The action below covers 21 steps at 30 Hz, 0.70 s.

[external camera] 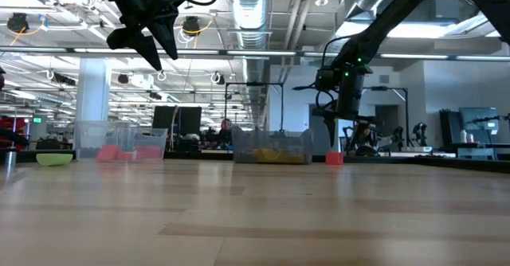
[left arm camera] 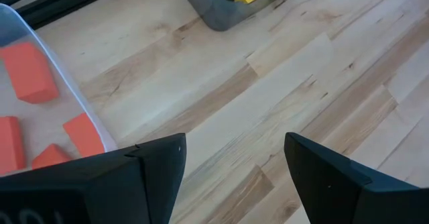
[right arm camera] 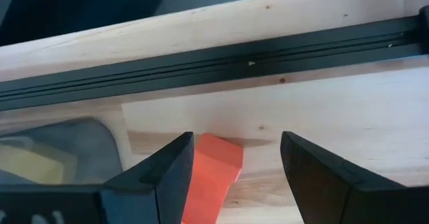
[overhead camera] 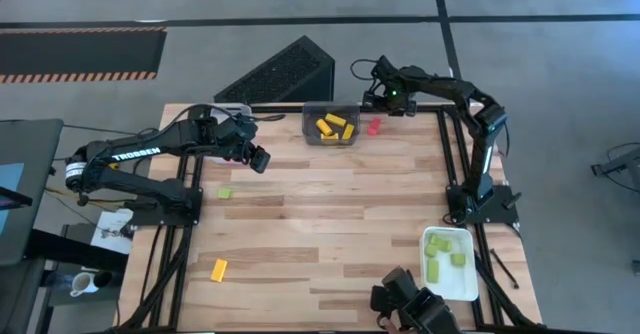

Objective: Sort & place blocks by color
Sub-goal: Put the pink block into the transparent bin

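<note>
A lone red block (overhead camera: 374,126) (right arm camera: 213,174) lies flat on the table by the far edge, just right of the dark grey tray (overhead camera: 310,124) that holds yellow blocks (overhead camera: 334,126). My right gripper (overhead camera: 380,102) (external camera: 341,134) hangs open just above this block (external camera: 335,158), which the wrist view shows below the gap, close to one finger. My left gripper (overhead camera: 258,159) (left arm camera: 234,160) is open and high over the table (external camera: 147,39), near the clear tray (overhead camera: 228,110) with red blocks (left arm camera: 27,73). One green block (overhead camera: 225,192) and one yellow block (overhead camera: 219,268) lie loose on the left.
A white tray (overhead camera: 468,284) with green blocks (overhead camera: 440,249) sits at the near right corner. A dark slanted box (overhead camera: 280,74) stands beyond the far edge, and a dark device (overhead camera: 410,309) sits at the near edge. Bare wood (overhead camera: 330,224) spans the table's middle.
</note>
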Tool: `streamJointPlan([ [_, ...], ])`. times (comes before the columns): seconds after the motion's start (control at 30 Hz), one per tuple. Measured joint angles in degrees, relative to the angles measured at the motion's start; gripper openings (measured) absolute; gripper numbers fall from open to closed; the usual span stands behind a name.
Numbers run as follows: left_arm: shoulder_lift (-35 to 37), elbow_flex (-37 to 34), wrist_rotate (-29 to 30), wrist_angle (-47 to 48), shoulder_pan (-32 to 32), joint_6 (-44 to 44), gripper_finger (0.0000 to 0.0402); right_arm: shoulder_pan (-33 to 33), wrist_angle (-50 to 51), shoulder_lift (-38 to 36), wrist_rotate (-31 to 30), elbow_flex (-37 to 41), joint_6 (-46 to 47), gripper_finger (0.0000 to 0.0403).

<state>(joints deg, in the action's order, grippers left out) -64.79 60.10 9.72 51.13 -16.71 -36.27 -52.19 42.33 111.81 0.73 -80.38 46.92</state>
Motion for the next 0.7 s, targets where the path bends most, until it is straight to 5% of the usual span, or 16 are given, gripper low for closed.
streamJointPlan([
  [0.7,0.0,0.0,2.6,0.0,2.1,0.0,0.0233,2.9,-5.2,0.1,-2.2,7.7,8.7,0.0244],
])
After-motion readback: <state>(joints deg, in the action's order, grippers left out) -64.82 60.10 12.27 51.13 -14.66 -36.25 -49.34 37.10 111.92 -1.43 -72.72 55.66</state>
